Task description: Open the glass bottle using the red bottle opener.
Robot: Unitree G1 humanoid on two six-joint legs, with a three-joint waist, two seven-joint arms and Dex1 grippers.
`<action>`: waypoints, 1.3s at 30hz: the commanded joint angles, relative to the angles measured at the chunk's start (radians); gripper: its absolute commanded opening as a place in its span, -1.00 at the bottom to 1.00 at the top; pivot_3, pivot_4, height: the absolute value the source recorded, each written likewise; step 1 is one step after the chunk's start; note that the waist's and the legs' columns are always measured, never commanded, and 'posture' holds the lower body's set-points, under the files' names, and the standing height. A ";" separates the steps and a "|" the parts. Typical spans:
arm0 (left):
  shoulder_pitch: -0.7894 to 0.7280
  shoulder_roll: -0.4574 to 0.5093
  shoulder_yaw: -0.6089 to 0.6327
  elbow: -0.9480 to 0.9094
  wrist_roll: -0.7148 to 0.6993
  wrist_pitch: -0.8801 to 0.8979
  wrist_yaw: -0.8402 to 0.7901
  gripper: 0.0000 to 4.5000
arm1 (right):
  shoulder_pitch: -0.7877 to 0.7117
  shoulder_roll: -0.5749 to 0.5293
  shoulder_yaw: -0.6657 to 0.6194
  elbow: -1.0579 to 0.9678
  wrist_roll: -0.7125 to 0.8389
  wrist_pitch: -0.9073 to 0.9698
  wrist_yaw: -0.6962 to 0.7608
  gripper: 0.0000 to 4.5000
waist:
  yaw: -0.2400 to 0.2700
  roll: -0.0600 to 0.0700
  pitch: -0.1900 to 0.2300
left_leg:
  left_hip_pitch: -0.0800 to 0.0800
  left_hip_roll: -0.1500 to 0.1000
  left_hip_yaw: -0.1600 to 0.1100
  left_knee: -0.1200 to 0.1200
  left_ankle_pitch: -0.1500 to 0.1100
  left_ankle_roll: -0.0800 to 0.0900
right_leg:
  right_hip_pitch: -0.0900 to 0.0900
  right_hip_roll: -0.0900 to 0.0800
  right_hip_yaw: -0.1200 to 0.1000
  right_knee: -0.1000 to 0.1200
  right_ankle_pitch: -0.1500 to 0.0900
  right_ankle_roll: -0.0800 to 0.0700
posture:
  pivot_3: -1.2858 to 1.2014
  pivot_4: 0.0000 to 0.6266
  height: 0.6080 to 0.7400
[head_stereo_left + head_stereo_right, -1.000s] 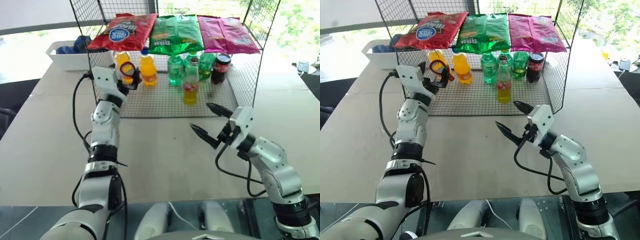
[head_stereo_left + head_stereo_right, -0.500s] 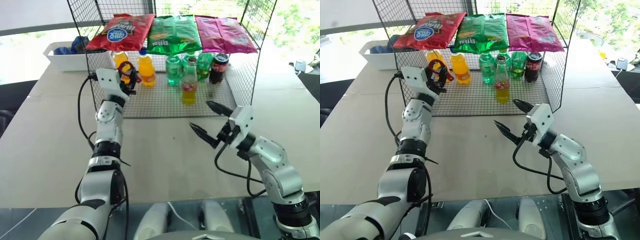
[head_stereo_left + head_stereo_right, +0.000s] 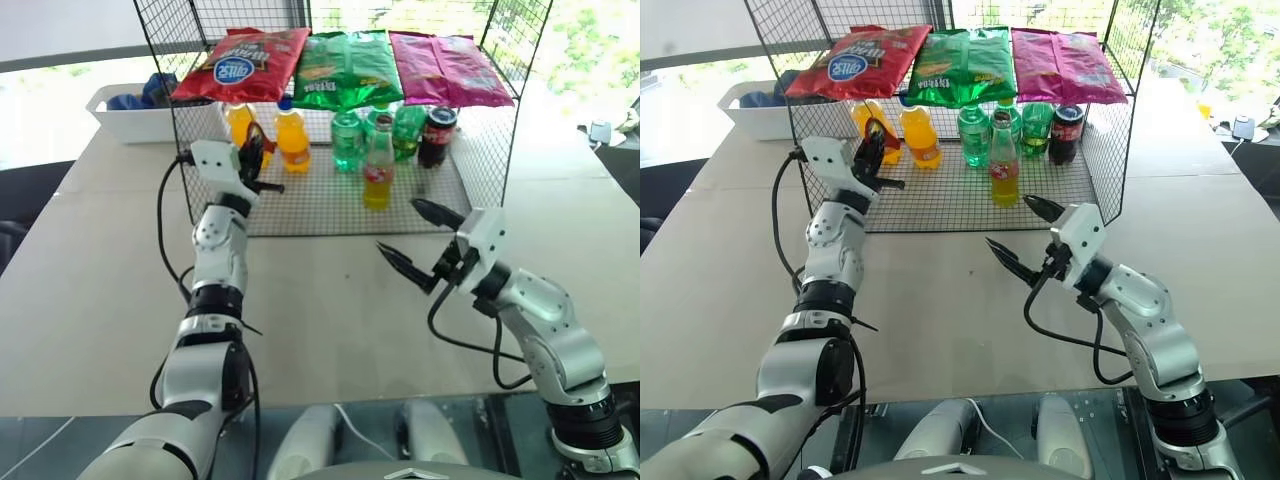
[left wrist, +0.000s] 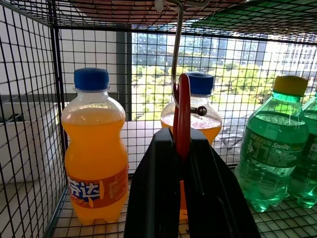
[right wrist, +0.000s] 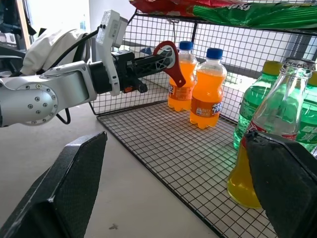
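Left wrist view: the left gripper [image 4: 182, 148] has its jaws clamped on the red bottle opener [image 4: 183, 114], which hangs from a hook under the wire rack's shelf. Right wrist view: the right gripper [image 5: 173, 186] holds nothing, jaws spread wide, the glass bottle [image 5: 260, 148] standing on the rack floor beside one finger.

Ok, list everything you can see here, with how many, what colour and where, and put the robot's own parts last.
glass bottle: one, clear with yellow-orange drink, front middle of the rack floor.
red bottle opener: one, red, hanging on a hook under the shelf, pinched by the left gripper.
orange plastic bottles: two, blue caps, rack's left rear.
green plastic bottles: at least two, behind the glass bottle.
dark cola bottle: one, rack's right rear.
snack bags: three, red, green, pink, on the top shelf.
wire rack: one, black, on the table.
white bin: one, left of the rack.
table: one, beige.
left gripper: shut on the opener.
right gripper: open, before the rack.
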 commanded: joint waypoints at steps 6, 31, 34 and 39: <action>0.035 -0.054 0.072 -0.272 -0.269 0.207 -0.101 -0.96 | -0.009 0.002 0.001 -0.034 0.003 -0.014 0.002 1.00 | 0.000 0.000 0.000 | 0.000 0.000 0.000 0.001 0.000 0.000 | 0.000 0.000 0.000 0.000 0.000 0.000 | 0.03 -0.52 1.00; 0.082 -0.102 0.192 -0.520 -0.659 0.705 -0.088 -0.96 | -0.014 0.015 0.005 -0.008 -0.017 -0.034 0.005 1.00 | 0.004 -0.001 0.000 | -0.001 0.000 -0.001 0.002 0.000 0.000 | 0.000 0.000 -0.001 0.001 0.000 0.000 | 0.03 -0.52 1.00; 0.083 -0.093 0.198 -0.504 -0.639 0.682 -0.083 -0.96 | -0.009 0.017 0.008 -0.005 -0.022 -0.040 0.003 1.00 | 0.002 -0.001 0.000 | 0.000 0.000 0.000 0.002 0.000 0.000 | 0.000 0.000 0.000 0.002 0.000 0.000 | 0.03 -0.52 1.00; 0.092 -0.089 0.213 -0.492 -0.647 0.674 -0.077 -0.96 | -0.008 0.018 0.007 -0.004 -0.025 -0.043 0.002 1.00 | 0.001 -0.001 0.000 | 0.000 0.000 0.000 0.002 0.000 0.000 | 0.000 0.000 0.001 0.003 0.000 0.000 | 0.03 -0.52 1.00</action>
